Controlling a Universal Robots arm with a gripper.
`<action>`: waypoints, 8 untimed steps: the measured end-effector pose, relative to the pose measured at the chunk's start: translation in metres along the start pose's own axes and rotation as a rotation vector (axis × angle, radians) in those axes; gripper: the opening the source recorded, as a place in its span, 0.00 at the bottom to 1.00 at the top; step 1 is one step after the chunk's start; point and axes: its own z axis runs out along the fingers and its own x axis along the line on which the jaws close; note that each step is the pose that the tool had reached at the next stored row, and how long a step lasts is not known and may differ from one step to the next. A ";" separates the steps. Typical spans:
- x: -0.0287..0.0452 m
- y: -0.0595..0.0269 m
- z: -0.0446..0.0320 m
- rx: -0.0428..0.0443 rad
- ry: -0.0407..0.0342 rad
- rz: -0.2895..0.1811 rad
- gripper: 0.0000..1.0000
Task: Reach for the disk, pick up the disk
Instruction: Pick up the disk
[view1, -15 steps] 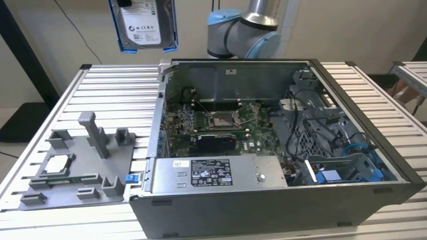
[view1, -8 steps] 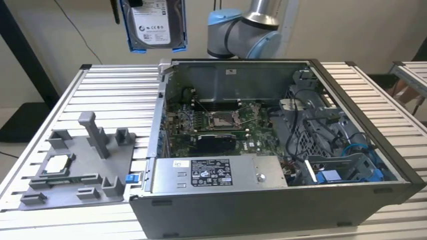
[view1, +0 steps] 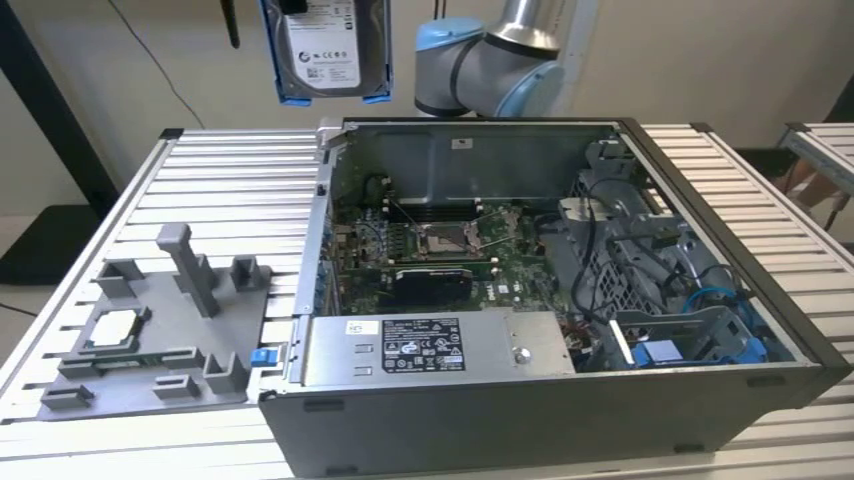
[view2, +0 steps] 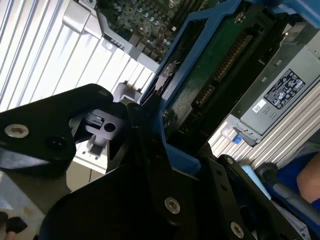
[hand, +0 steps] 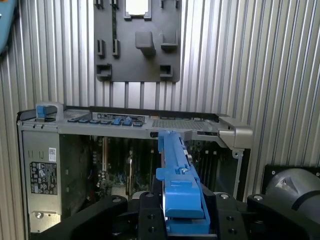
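**Already aloft: gripper (hand: 184, 204) clamped on the disk (view1: 330, 48)**

Firmly closed on the disk's blue frame, the gripper has a black finger on either side of it in the first wrist view. The disk hangs in the air over the case (view1: 534, 430), above its far corner on the exterior view's left, and touches nothing below.

In my judgement the hold is sound if the fingers bear on the frame's rails, not on the label or the board side. The lift should also run plumb, so the disk cannot pivot or catch the case wall.

Its long axis stands upright. One short end is in the gripper, the other points down at the case, and the label faces the exterior camera.

The case sits mid-table (view1: 214, 170). A grey fixture (view1: 174, 335) lies toward the table's near corner on the exterior view's left.
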 end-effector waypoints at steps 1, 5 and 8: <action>0.0001 -0.0019 0.0002 0.0000 0.0001 0.000 0.00; 0.0003 -0.0107 0.0010 0.0000 0.0001 0.000 0.00; 0.0006 -0.0179 0.0018 0.0000 0.0000 0.000 0.00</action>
